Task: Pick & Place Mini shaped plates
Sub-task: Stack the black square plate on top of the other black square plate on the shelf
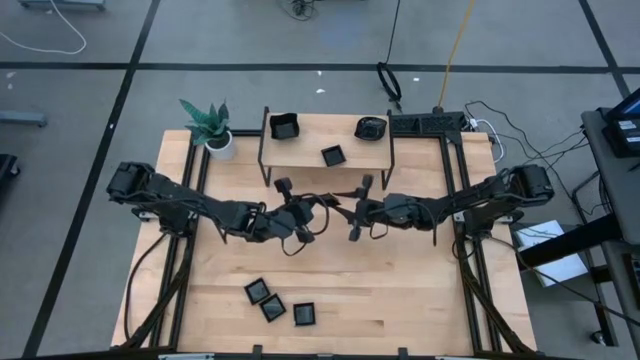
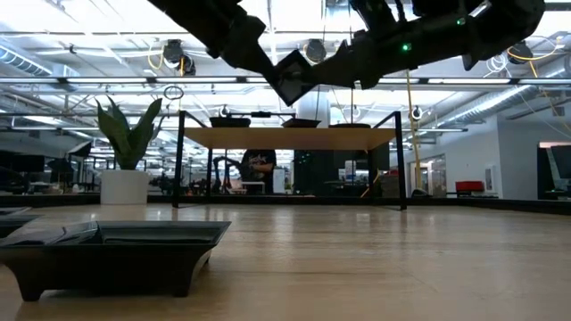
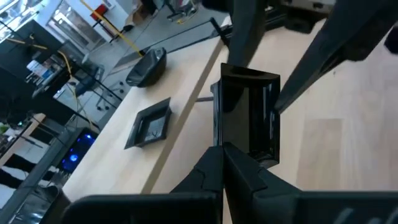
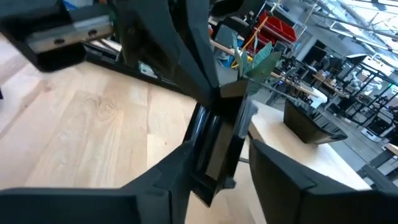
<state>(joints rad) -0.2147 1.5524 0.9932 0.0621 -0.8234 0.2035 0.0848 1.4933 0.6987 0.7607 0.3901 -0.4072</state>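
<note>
A small square black plate (image 3: 247, 115) hangs in the air above the middle of the table (image 1: 400, 290), pinched by the left gripper alone; both grippers meet there. The left gripper (image 3: 222, 146) has its fingers pressed together on one edge; the right gripper (image 4: 214, 163) is closing on the opposite edge. Just beyond both grippers stands a low wooden shelf (image 1: 310, 150) carrying three more black plates (image 1: 332, 155). Behind the grippers, near the table's front edge, three square plates (image 1: 272, 307) lie clustered. A potted plant (image 1: 210, 125) stands beside the shelf, on the left gripper's side.
</note>
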